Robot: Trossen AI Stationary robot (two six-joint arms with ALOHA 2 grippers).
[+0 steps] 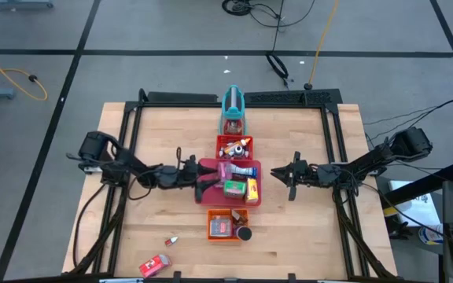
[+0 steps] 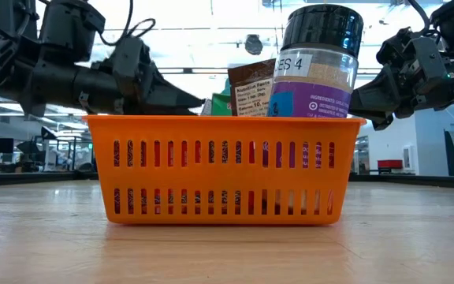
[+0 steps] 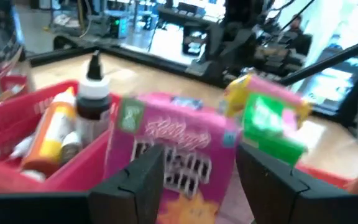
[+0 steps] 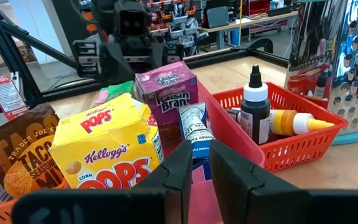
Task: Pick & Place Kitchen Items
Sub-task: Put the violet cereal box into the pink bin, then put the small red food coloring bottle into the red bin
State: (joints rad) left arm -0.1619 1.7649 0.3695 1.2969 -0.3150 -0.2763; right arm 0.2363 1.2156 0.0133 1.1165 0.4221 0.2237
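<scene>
A pink-purple Raisin Bran box [image 3: 173,149] stands upright in the larger red tray [image 1: 211,167] at the table's middle, beside a yellow Corn Pops box [image 4: 104,155], a green box [image 3: 269,121] and a blue-white packet [image 4: 194,127]. My left gripper [image 3: 197,180] is open at the tray's left rim [image 1: 201,178], pointing level, one finger on either side of the pink-purple box; I cannot tell whether they touch it. My right gripper [image 4: 201,165] waits shut, with nothing in it, just right of the tray [image 1: 275,173].
Behind the tray sit a small red basket [image 4: 291,146] of tiny bottles and a metal grater with teal trim [image 1: 233,106]. In front is an orange basket [image 2: 219,170] with a dark-lidded jar [image 2: 318,63]. A red box [image 1: 154,265] and a small piece [image 1: 171,240] lie near the front edge.
</scene>
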